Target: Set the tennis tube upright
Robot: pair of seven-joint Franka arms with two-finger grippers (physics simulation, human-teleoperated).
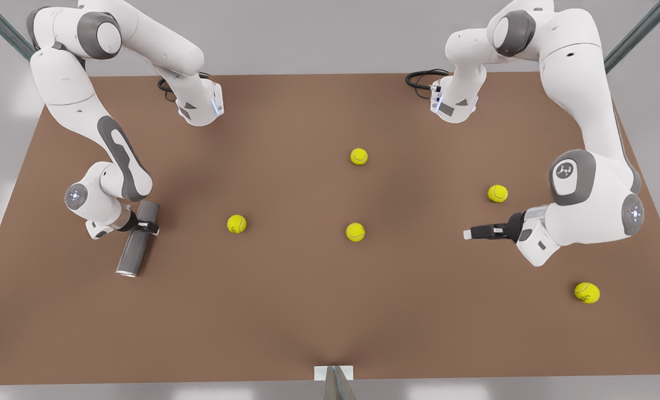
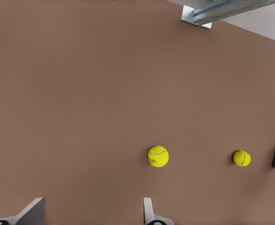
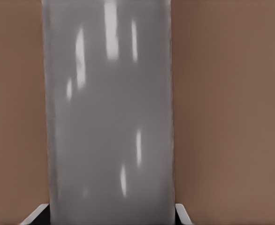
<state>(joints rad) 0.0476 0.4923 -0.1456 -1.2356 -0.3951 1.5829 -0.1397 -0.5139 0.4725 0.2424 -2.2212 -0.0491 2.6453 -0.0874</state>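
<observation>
right tool (image 1: 148,226) clamps tennis tube (image 1: 136,240) | left tool (image 1: 468,234) spread, level

We see the tennis tube (image 1: 136,240) at the front view's left: a long plain grey cylinder, silvery rim on the near end. It sits tilted, not upright, long axis running near-far with the rim end angled slightly left, apparently on the brown table (image 1: 308,311). Up close, the tennis tube (image 3: 109,117) has a glossy grey wall with streaky highlights.
</observation>
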